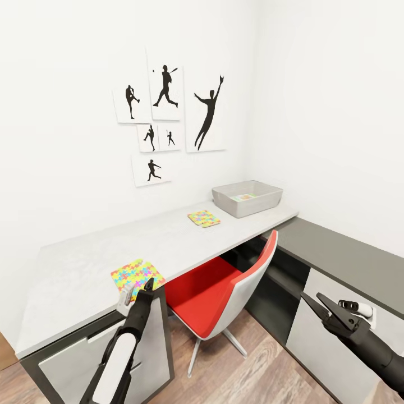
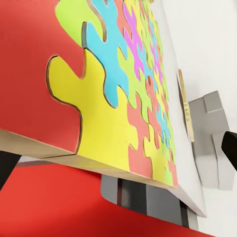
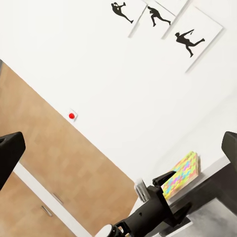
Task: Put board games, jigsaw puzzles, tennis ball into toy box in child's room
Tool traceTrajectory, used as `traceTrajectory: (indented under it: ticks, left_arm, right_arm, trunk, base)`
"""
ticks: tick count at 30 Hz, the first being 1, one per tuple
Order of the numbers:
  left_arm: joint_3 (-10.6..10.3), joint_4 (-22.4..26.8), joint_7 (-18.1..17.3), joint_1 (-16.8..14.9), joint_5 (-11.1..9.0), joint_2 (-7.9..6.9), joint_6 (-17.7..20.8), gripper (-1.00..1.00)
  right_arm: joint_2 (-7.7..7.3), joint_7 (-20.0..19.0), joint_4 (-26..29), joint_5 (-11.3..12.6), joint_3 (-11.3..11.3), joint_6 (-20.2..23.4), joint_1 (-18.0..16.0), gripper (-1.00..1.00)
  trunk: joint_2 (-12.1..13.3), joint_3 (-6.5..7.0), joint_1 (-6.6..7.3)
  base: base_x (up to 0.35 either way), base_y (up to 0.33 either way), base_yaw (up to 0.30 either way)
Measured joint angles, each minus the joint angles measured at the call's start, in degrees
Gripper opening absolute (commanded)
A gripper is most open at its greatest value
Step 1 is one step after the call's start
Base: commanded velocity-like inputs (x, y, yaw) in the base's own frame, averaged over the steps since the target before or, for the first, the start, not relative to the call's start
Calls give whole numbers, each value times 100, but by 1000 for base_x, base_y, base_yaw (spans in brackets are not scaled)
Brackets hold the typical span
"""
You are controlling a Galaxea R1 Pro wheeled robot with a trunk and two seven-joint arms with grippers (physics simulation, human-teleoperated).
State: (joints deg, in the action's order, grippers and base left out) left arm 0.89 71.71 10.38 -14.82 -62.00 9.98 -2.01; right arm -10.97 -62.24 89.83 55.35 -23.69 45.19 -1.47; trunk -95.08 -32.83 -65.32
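Observation:
A jigsaw puzzle (image 1: pixel 136 274) lies at the table's (image 1: pixel 84 264) front edge, slightly over it. My left gripper (image 1: pixel 137 290) is open at that edge, and the puzzle's (image 2: pixel 113 98) colourful top looms close in the left wrist view. A second jigsaw puzzle (image 1: pixel 203 217) lies further along, in front of the grey toy box (image 1: pixel 264 203). A flat white and green board game (image 1: pixel 244 197) rests inside the box. My right gripper (image 1: pixel 317 303) hangs open and empty over the dark corner section. The right wrist view shows the near puzzle (image 3: pixel 182 175) and the left gripper (image 3: pixel 155 190). The tennis ball and the bed are out of view.
A red and white swivel chair (image 1: pixel 219 292) is tucked under the table between my two arms. White drawers (image 1: pixel 331 348) stand below the dark corner section (image 1: pixel 342 252). Sports silhouette prints (image 1: pixel 168 118) hang on the wall.

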Motion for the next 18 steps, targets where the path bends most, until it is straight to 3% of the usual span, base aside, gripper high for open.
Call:
traceTrajectory:
  ticks: [18]
  left_arm:
    - [35,-4,0,2,2,0,0,100]
  right_arm:
    - [0,2,0,2,-1,0,1,100]
  trunk:
    - [0,0,0]
  base:
    - [0,0,0]
